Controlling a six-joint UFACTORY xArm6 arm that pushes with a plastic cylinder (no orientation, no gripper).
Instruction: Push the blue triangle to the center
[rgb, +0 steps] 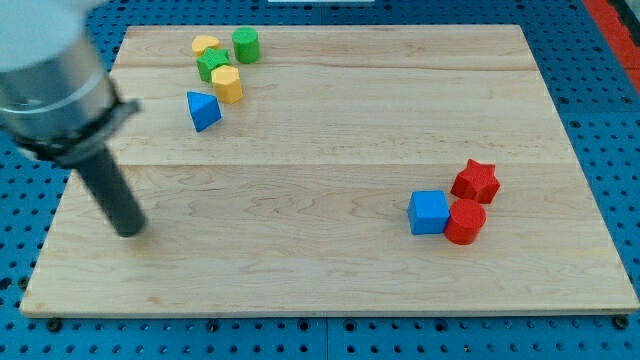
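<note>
The blue triangle (203, 109) lies on the wooden board (330, 170) at the view's upper left. My tip (130, 230) is moving just over the board near the left edge, well below and to the left of the blue triangle, not touching any block. The dark rod rises from it toward the view's top left into the blurred grey arm.
Just above the blue triangle sit a yellow hexagonal block (227, 84), a green block (211, 63), a yellow block (205, 44) and a green cylinder (246, 45). At the view's lower right are a blue cube (429, 212), a red cylinder (465, 221) and a red star (475, 181).
</note>
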